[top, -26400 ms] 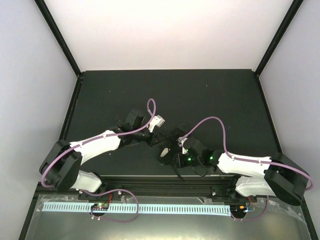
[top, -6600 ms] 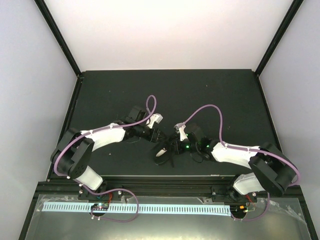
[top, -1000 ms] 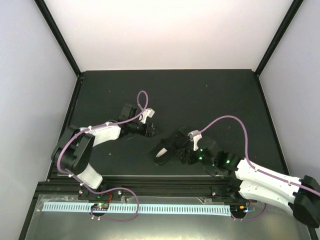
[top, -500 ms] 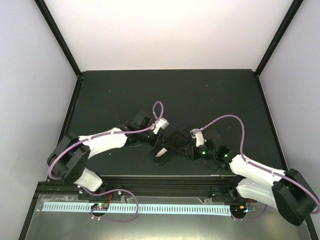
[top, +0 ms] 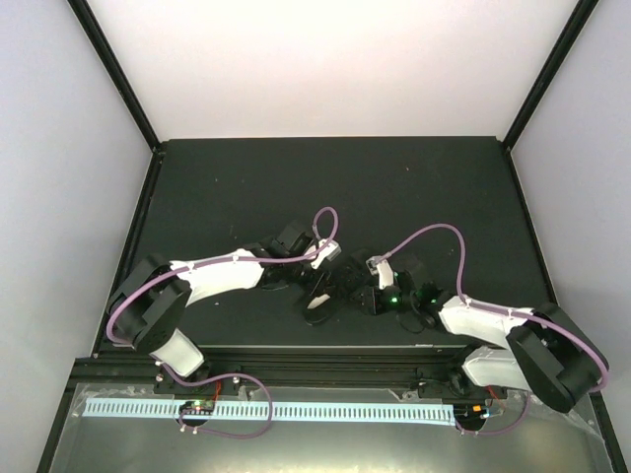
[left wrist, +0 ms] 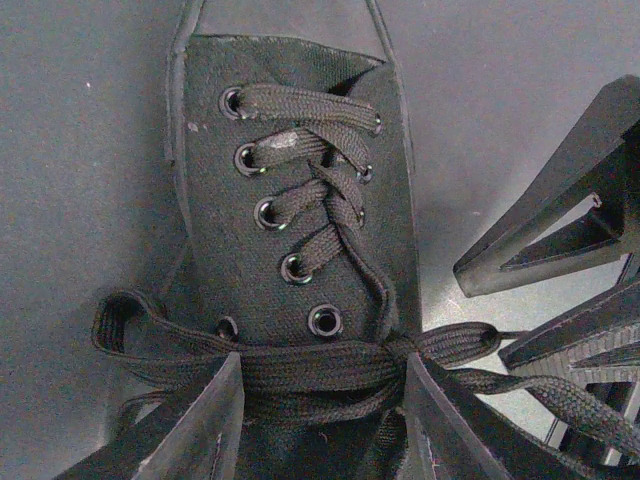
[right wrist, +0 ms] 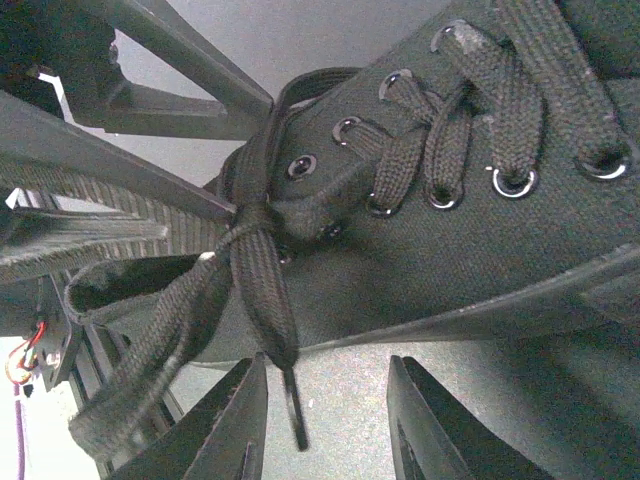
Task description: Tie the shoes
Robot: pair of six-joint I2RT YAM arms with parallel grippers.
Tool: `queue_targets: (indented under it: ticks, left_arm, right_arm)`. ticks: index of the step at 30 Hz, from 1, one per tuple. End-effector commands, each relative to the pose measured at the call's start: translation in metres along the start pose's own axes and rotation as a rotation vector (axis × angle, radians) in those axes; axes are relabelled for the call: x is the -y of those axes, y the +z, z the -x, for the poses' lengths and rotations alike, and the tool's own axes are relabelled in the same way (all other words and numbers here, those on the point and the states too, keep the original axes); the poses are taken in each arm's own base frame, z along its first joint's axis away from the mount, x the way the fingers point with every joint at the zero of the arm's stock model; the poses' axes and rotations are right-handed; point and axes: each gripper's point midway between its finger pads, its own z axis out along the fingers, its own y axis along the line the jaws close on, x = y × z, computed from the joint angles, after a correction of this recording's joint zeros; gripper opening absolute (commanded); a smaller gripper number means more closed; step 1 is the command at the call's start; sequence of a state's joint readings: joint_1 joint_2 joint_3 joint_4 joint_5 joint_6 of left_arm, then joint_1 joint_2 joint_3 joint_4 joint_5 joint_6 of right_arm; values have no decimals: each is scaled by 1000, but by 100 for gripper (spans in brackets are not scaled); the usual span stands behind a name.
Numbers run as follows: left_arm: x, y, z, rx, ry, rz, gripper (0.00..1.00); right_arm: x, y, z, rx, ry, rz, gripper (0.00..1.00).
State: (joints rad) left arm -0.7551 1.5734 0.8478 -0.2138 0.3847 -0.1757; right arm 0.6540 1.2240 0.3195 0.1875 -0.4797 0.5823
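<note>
The shoe (top: 317, 296) lies on the table (top: 424, 187) near its front edge, between both arms, so either can reach the laces (left wrist: 300, 365). The left gripper (left wrist: 323, 385) straddles the lace crossing, jaws part open, clamping nothing, apparently placed to pinch a strand. The right gripper (right wrist: 327, 400) sits beside the shoe, jaws apart, with a loose lace end (right wrist: 288, 390) hanging between them, ungripped. Whether the bow is snug cannot be determined.

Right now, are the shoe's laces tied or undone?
Tied, it seems: the laces meet in a knot by the top eyelets, with a loop either side.
</note>
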Motion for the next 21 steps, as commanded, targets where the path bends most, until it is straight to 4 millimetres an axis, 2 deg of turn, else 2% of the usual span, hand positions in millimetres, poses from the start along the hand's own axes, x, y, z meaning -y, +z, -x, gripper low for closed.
queue_targets:
  ticks: [1, 5, 12, 16, 21]
  left_arm:
    - [-1, 4, 4, -12, 28, 33, 46]
    - [-1, 4, 5, -12, 30, 36, 45]
    - [-3, 5, 5, -13, 26, 44, 44]
    - [-5, 3, 6, -6, 15, 61, 44]
    - [-3, 0, 12, 15, 11, 61, 44]
  right_arm:
    - [-14, 2, 17, 34, -43, 59, 36]
    - [-12, 5, 17, 30, -46, 55, 30]
    - [-11, 6, 13, 11, -42, 51, 2]
    - [7, -1, -2, -11, 27, -37, 2]
    - [39, -13, -36, -43, 163, -165, 2]
